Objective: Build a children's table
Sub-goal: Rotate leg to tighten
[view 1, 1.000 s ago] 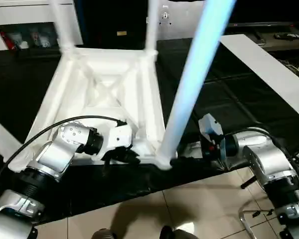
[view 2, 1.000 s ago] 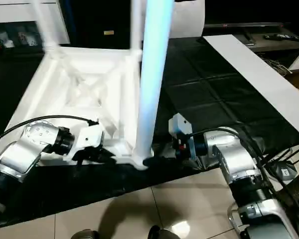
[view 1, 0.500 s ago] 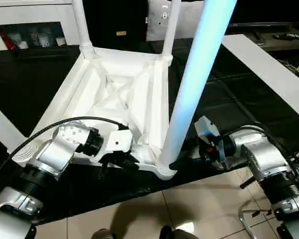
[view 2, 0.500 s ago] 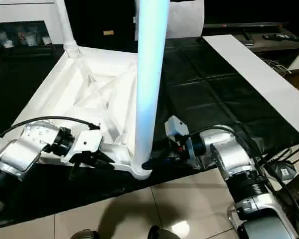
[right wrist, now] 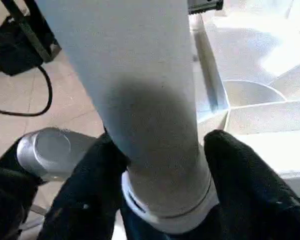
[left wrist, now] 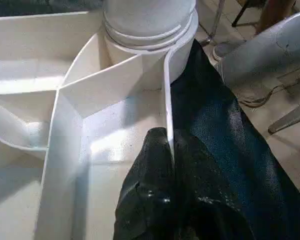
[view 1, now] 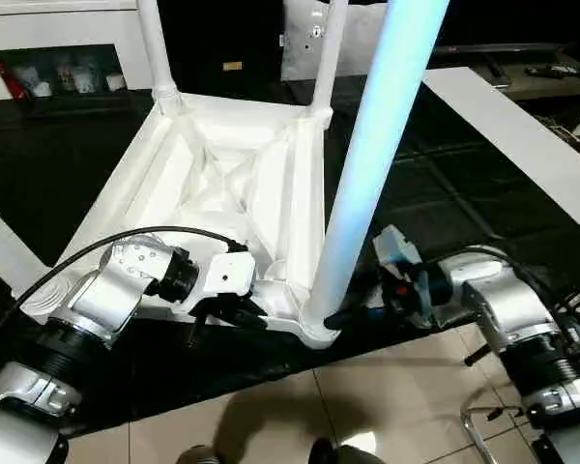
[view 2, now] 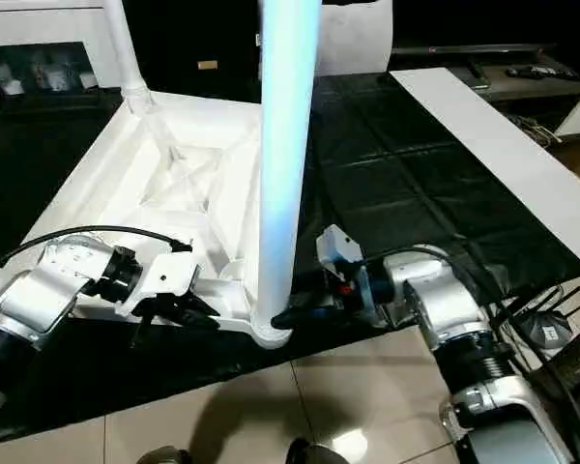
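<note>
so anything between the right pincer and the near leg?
Nothing visible. The right pincer has a finger on each side of the near leg just above its corner socket. The left pincer pinches the tabletop's rim.

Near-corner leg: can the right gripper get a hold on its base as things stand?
Probably yes. The right gripper already has a black finger on each side of the leg, just above its corner socket, and nothing sits between. The left gripper is pinching the table's rim beside it, out of the way.
</note>
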Controlling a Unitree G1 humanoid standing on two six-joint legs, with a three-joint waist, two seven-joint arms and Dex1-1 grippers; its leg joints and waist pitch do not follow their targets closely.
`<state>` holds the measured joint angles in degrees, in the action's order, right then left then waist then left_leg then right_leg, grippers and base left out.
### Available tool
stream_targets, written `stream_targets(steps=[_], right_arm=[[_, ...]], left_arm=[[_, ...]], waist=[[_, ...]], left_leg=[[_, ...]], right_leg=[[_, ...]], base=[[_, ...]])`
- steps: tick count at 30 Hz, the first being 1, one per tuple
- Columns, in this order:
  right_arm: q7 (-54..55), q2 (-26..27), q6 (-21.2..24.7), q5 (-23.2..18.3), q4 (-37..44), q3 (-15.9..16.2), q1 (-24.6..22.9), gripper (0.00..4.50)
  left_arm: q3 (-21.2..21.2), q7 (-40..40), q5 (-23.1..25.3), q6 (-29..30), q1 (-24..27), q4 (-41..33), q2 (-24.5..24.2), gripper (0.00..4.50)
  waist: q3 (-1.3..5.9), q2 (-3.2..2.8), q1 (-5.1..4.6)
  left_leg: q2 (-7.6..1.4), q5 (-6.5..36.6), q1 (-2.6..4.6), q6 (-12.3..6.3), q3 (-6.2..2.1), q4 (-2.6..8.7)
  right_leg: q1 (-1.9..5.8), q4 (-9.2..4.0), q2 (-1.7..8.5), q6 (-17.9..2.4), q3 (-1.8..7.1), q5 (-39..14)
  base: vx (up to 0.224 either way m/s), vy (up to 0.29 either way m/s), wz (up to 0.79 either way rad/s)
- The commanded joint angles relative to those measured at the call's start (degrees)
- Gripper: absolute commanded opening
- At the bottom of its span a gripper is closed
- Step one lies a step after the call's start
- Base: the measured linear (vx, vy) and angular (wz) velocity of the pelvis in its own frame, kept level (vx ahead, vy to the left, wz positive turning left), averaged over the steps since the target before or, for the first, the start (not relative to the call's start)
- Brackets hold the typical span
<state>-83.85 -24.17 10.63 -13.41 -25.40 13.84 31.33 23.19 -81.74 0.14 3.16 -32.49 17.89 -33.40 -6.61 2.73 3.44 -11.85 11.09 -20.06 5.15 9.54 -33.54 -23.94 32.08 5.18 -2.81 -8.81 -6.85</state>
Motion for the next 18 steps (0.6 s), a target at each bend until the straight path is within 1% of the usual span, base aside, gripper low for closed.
stream_targets(steps=[1,2,4,7,8,12,14,17,18], right_arm=[[2.48,0.05,-3.00,1.05,-0.07,-0.39,0.32,3.04],[2.86,0.17,-4.18,1.56,-0.27,-0.30,0.26,3.04],[3.10,0.37,-4.91,1.90,-0.38,-0.24,0.21,3.04],[2.19,0.46,-4.33,1.41,-0.20,-0.14,0.19,3.04],[1.93,0.44,-4.13,1.29,-0.15,-0.11,0.18,2.75],[0.12,0.24,-3.10,0.12,0.51,0.02,-0.16,2.63],[-0.92,0.06,-2.36,-0.56,0.94,0.29,-0.40,2.34],[-1.36,0.00,-2.19,-0.84,1.19,0.41,-0.59,2.17],[-1.50,-0.03,-2.13,-0.90,1.35,0.44,-0.72,2.06]], left_arm=[[3.79,-3.63,0.73,-1.64,0.12,-0.68,0.73,0.00],[3.82,-3.59,0.80,-1.75,0.10,-0.61,0.74,0.00],[3.88,-3.58,0.86,-1.86,0.16,-0.64,0.68,0.00],[3.90,-3.59,0.92,-1.91,0.25,-0.72,0.61,0.00],[3.90,-3.60,0.95,-1.93,0.26,-0.72,0.60,0.00],[3.89,-3.72,1.11,-2.08,0.35,-0.69,0.42,0.00],[3.90,-3.76,1.14,-2.03,0.39,-0.78,0.36,0.00],[3.93,-3.82,1.20,-2.01,0.33,-0.69,0.33,0.00],[3.95,-3.85,1.24,-1.96,0.31,-0.67,0.32,0.00]], waist=[[4.29,-0.24,-0.21],[4.29,-0.22,-0.22],[4.36,-0.19,-0.23],[4.33,-0.24,-0.19],[4.35,-0.22,-0.20],[4.54,-0.19,-0.10],[4.50,-0.26,-0.05],[4.51,-0.21,0.02],[4.49,-0.29,0.00]], left_leg=[[-2.01,9.34,0.10,-3.84,-0.32,3.94],[-2.01,9.55,0.10,-3.77,-0.30,3.94],[-1.88,9.67,0.07,-3.70,-0.26,3.91],[-1.85,9.83,0.03,-3.78,-0.28,3.91],[-1.89,9.94,0.09,-3.76,-0.29,3.90],[-1.99,8.98,0.00,-4.19,-0.26,3.85],[-1.95,8.87,0.04,-4.20,-0.21,3.85],[-1.99,8.84,0.04,-4.16,-0.19,3.85],[-2.01,8.82,0.03,-4.07,-0.24,3.88]], right_leg=[[3.54,-3.70,3.93,-7.00,4.02,-25.99],[3.51,-3.71,3.99,-7.03,4.03,-26.05],[3.65,-3.69,4.04,-7.11,4.05,-26.11],[3.71,-3.83,4.01,-6.79,3.99,-27.13],[3.66,-3.85,4.02,-6.70,4.00,-27.30],[3.76,-3.47,3.96,-7.48,4.07,-24.95],[3.72,-3.44,3.93,-7.68,4.10,-24.71],[3.72,-3.39,3.94,-7.83,4.12,-24.51],[3.74,-3.35,3.94,-7.91,4.12,-24.38]], base=[[0.000,0.000,0.00],[0.000,0.000,0.00],[0.000,0.000,0.00],[0.000,0.000,0.00],[0.000,0.000,0.00],[0.000,0.000,0.00],[0.000,0.000,0.00],[0.000,0.000,0.00],[0.000,0.000,0.00]])
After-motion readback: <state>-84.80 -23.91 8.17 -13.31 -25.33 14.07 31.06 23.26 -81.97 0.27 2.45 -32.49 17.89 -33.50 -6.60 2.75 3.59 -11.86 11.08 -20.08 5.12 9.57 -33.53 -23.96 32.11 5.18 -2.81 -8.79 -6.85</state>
